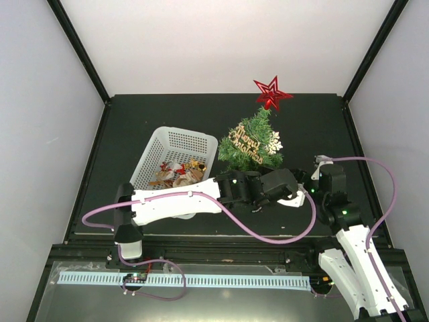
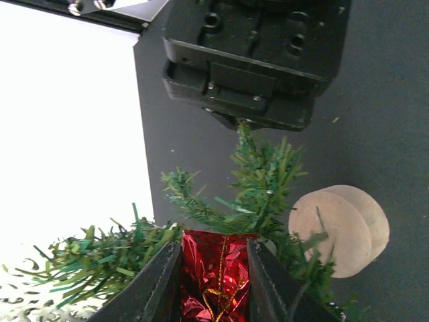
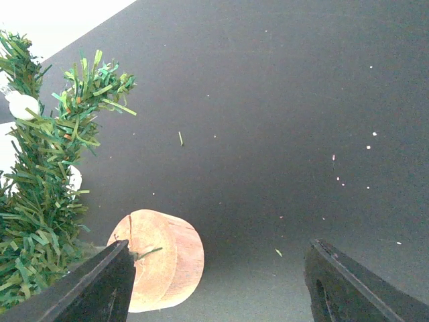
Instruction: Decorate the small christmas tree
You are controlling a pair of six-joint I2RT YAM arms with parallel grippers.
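The small christmas tree [image 1: 251, 146] stands right of centre with a red star [image 1: 271, 92] on top, a gold sign and a white snowflake [image 1: 273, 143]. My left gripper [image 1: 295, 190] reaches across to the tree's lower right side. In the left wrist view the left gripper [image 2: 214, 263] is shut on a red foil gift ornament [image 2: 216, 268] with a gold string, pressed against low green branches [image 2: 258, 188]. The round wooden base [image 2: 342, 228] lies just right of it. My right gripper [image 1: 316, 176] hovers close by; its jaws [image 3: 218, 268] stand open and empty beside the base [image 3: 161, 258].
A white mesh basket [image 1: 161, 144] with several ornaments sits left of the tree. The left arm's white link [image 1: 177, 201] lies across the front of the black mat. Black frame posts and white walls bound the mat.
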